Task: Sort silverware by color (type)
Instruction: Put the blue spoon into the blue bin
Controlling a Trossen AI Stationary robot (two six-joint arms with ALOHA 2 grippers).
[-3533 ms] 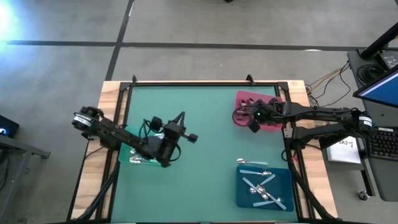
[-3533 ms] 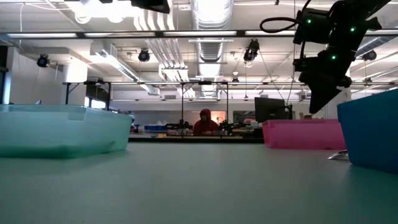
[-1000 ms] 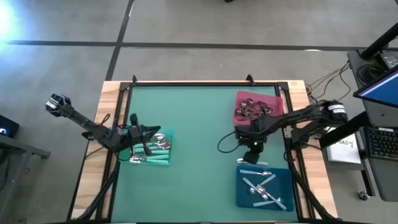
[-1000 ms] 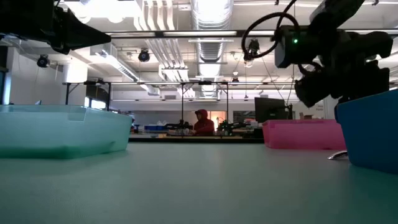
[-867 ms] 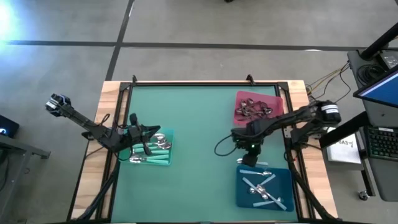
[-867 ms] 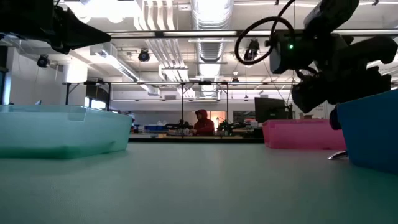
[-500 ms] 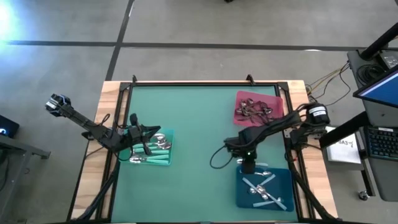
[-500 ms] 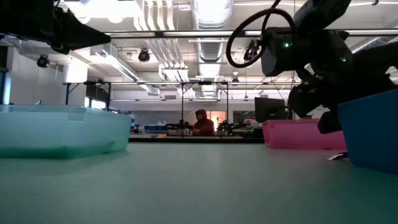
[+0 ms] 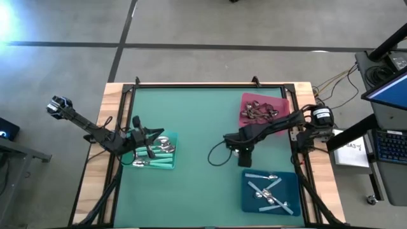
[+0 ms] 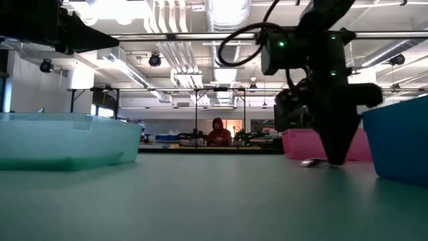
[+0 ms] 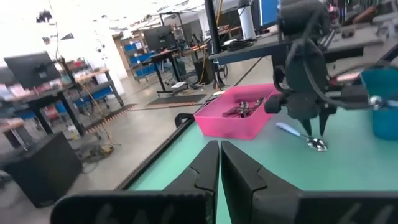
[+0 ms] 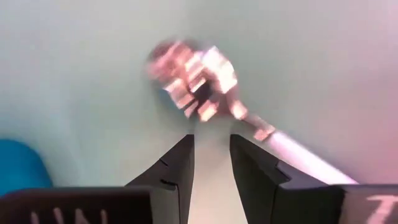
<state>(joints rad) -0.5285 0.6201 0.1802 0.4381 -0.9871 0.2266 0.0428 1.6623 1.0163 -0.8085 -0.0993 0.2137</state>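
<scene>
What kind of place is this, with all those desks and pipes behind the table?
Most likely a robotics lab or workshop. Behind the green table runs a big open room with exposed ceiling ducts, workbenches holding monitors, and a person seated far off. A computer station stands beside the table.

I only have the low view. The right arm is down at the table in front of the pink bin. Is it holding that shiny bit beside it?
Observer: No. The right wrist view shows the right gripper with its fingers apart. The spoon lies on the mat just past them.
Operator: What colour is the handle?
Observer: Pale blue. The left wrist view shows it from the side.
Operator: Where is the left arm?
Observer: From above, the left gripper hangs over the teal tray. Its fingers are shut and hold nothing.
</scene>
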